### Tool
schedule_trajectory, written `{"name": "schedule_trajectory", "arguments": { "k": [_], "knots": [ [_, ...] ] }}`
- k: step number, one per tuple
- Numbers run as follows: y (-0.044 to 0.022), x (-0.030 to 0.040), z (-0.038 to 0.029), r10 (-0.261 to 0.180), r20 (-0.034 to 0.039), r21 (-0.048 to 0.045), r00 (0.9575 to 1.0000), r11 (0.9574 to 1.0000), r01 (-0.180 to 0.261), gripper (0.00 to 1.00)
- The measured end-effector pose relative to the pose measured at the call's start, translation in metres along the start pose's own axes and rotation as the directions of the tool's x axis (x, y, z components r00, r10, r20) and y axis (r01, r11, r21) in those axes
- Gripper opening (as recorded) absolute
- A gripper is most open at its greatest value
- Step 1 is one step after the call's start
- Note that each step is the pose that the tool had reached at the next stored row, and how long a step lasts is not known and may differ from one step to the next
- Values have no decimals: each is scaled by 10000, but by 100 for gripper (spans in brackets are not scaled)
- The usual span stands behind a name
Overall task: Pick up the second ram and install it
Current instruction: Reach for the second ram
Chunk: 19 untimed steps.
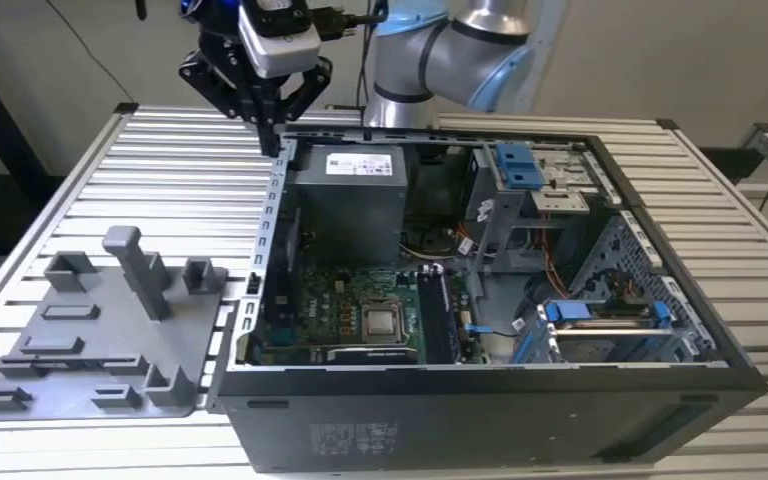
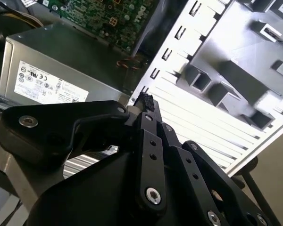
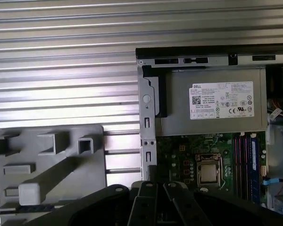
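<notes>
The black jointed-bar metal gripper (image 2: pixel 144 100) has its fingertips drawn together, and they sit just beside one corner of the grey sheet-metal power supply box (image 2: pixel 70 54), which carries a white printed label. Beyond that box lies the green circuit board (image 2: pixel 104 12). Away from the box, past the pale slotted case wall (image 2: pixel 173 43), the grey plastic fixture block (image 2: pixel 236 66) rests on the ribbed aluminium table (image 2: pixel 193 127).

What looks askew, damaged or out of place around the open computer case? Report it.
Nothing stands out. The computer case lies open and square on the slatted table, the grey fixture sits flat beside it, and the gripper hangs near the case's corner by the power supply. No damage shows.
</notes>
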<state>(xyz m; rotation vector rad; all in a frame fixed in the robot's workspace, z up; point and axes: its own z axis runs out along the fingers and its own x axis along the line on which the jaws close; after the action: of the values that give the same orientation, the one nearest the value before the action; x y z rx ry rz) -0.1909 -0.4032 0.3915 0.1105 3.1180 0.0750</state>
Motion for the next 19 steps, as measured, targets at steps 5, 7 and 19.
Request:
{"name": "schedule_trajectory", "arguments": {
  "k": [5, 7, 19],
  "knots": [
    [-13, 137, 1, 0, 0, 0, 10000, 10000, 0, 11],
    [-18, 192, 1, 0, 0, 0, 10000, 10000, 0, 11],
    [-57, 568, 6, 0, 0, 0, 10000, 10000, 0, 11]
  ]
}}
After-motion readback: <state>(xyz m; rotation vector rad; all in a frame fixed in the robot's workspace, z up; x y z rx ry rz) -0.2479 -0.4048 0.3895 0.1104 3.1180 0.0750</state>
